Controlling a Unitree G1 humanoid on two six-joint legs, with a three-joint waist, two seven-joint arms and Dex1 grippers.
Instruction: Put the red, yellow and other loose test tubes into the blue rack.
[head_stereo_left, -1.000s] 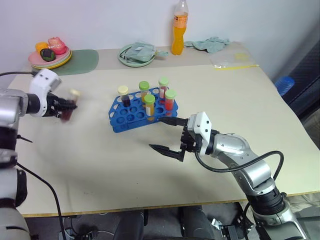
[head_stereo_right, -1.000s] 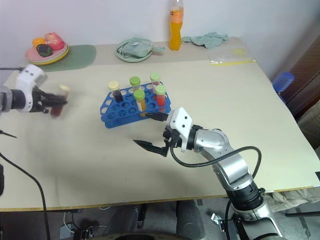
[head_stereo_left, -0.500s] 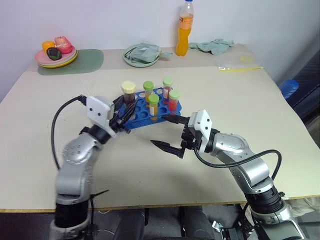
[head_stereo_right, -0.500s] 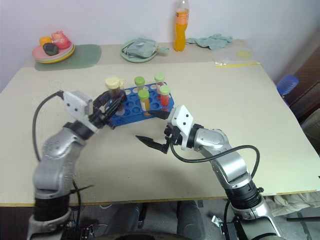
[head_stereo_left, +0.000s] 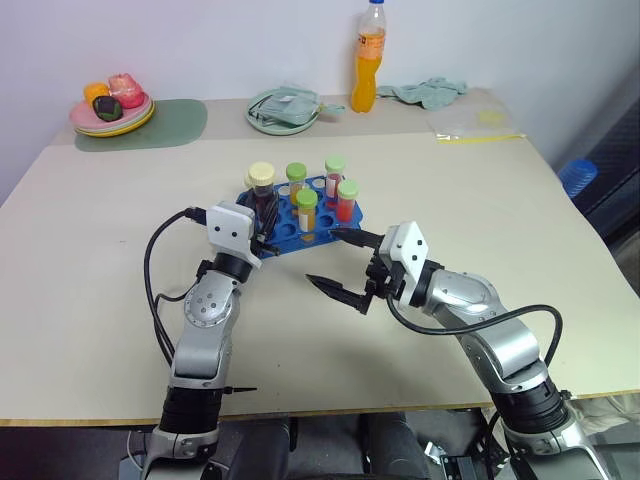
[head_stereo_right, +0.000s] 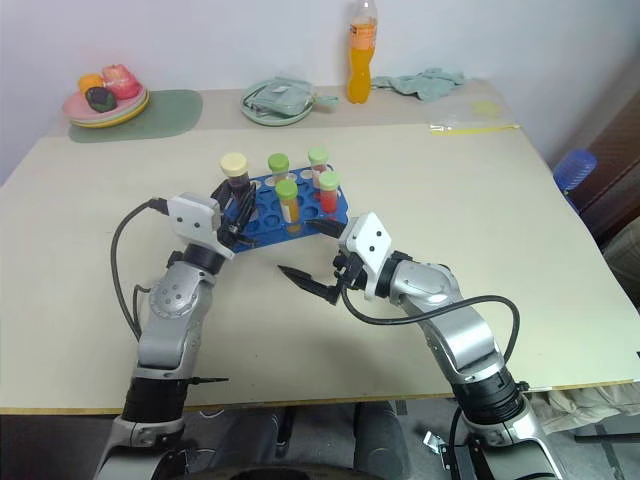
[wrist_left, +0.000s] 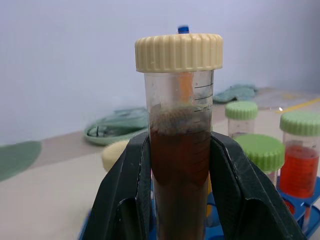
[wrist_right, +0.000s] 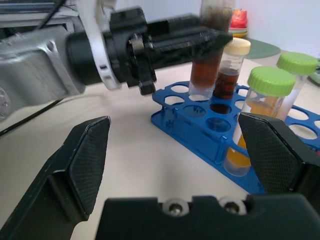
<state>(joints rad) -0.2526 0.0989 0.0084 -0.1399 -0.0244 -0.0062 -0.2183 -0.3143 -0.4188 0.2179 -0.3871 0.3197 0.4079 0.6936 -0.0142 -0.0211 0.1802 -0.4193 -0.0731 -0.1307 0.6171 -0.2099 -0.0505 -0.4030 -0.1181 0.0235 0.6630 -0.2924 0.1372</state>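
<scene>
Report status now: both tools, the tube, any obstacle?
Left tool shut on maroon tube, upright over blue rack. Right tool open, empty, beside rack. Nothing blocking.

A cream-capped maroon tube stands upright, clamped above the blue rack's left end; five capped tubes stand in the rack.

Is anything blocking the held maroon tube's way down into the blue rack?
Nothing visible does. The left hand holds the maroon tube upright over open holes at the blue rack corner; another cream-capped tube stands beside it.
</scene>
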